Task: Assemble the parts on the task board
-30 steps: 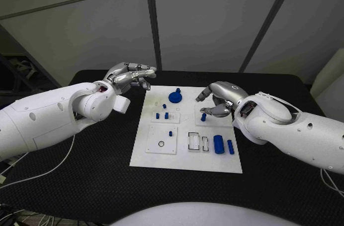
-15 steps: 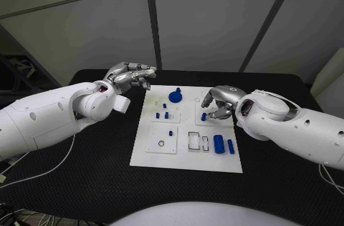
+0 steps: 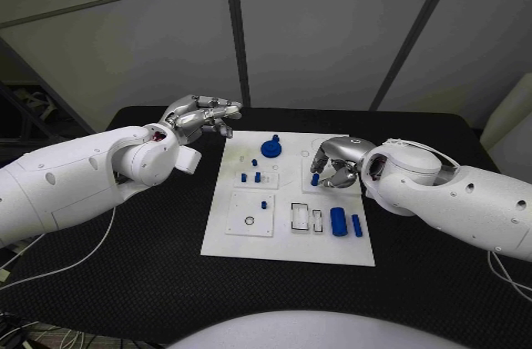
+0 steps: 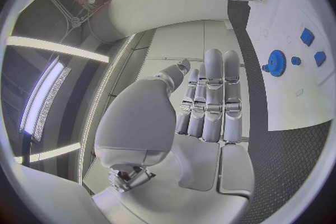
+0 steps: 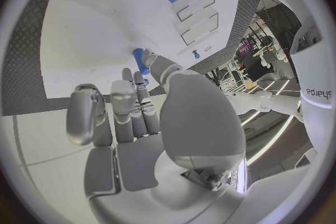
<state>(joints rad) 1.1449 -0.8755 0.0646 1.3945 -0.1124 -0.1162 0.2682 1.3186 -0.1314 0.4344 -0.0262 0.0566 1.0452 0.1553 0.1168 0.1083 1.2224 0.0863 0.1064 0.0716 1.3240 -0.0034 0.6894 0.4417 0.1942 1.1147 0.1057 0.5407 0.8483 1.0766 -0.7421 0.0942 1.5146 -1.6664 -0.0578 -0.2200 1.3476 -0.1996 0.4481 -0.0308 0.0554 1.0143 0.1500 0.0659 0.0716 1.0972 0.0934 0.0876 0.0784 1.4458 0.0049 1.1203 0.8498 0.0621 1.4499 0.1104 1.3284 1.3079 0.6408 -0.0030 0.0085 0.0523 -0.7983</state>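
The white task board lies mid-table. On its back right block stands a small blue peg. My right hand is bent down over the peg, and its thumb and a fingertip are around the peg, not yet gripping it. My left hand hovers above the board's back left corner, holding nothing, with its fingers straight and side by side. A blue gear with a knob stands at the back of the board, also the gear.
Two short pegs and a single one stand in the left blocks. A thick blue cylinder and a thinner one lie at the board's right edge beside two rectangular slots. Black table surrounds the board.
My right hand has swung left and down onto the blue peg, and its fingers have come in around it. The left hand has stayed in place.
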